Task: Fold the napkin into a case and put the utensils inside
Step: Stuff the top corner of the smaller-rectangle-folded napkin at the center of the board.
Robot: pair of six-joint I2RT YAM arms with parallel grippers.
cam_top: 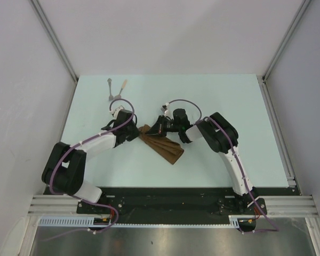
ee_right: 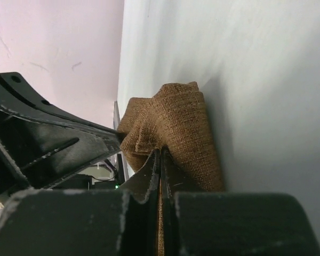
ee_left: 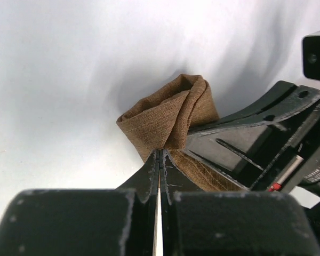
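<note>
The left arm (cam_top: pixel 90 146) is seen reaching in from the left of the napkin (cam_top: pixel 164 146). The napkin is laid on the pale table (cam_top: pixel 229 96) as a narrow, pleated brown strip set diagonally, its far end to the left and its near end to the right. Beyond the napkin and to its left, well apart from it, the two utensils are laid side by side. The grey-handled utensil (cam_top: pixel 111 88) is on the left and the tan-handled utensil (cam_top: pixel 122 88) just beside it, their ends set closer together on the side facing the napkin.

The left gripper (cam_top: pixel 139 131) is clamped on the napkin's far end. In the left wrist view its jaws are pressed together with the cloth pinched at the tips, and the fabric is bunched into a rounded, raised loop just past them. The right gripper (cam_top: pixel 156 127) is placed at the same end of the napkin from the opposite side, and the two grippers are nearly touching there. In the right wrist view its jaws are likewise closed on the cloth. Brown fabric can be seen in the slit between them, and a crumpled fold is humped up beyond the tips.

The rest of the napkin is spread flat on the table, trailing toward the near right, where the right arm (cam_top: pixel 224 141) is bent in from the napkin's right.
</note>
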